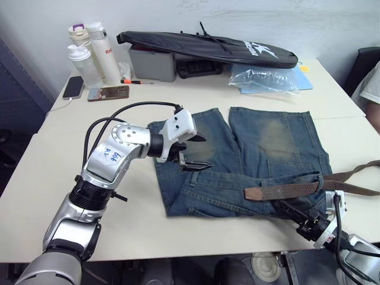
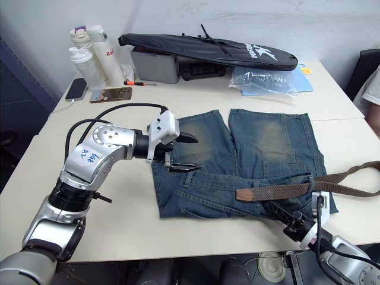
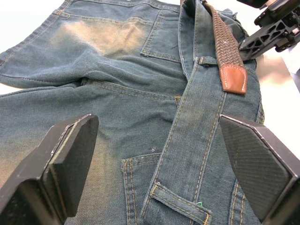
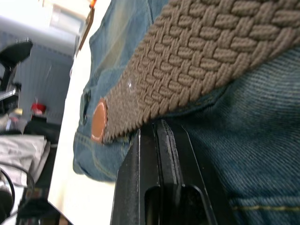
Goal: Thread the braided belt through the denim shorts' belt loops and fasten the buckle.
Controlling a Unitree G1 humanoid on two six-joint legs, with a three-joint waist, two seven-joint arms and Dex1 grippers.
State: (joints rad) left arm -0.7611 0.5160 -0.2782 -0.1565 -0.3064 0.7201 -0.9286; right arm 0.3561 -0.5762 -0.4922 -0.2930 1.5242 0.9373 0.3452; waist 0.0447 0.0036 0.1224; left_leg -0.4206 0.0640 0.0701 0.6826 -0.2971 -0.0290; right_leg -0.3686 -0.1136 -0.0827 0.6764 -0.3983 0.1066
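Left gripper (image 1: 193,153) spread open, frame centre, over denim shorts (image 1: 261,148). Right gripper (image 2: 279,217), lower right, under braided belt (image 2: 279,191); jaws nearly closed.

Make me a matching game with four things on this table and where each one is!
Things:
1. brown braided woven belt
2. faded blue denim shorts
3. long black zipped bag
4. left pincer

Places:
A. along the table's far edge
B. hovering open above the shorts' left side
C. spread flat mid-table
D. lying across the waistband, trailing off to the right

Pairs: 1-D, 2-C, 3-A, 4-B
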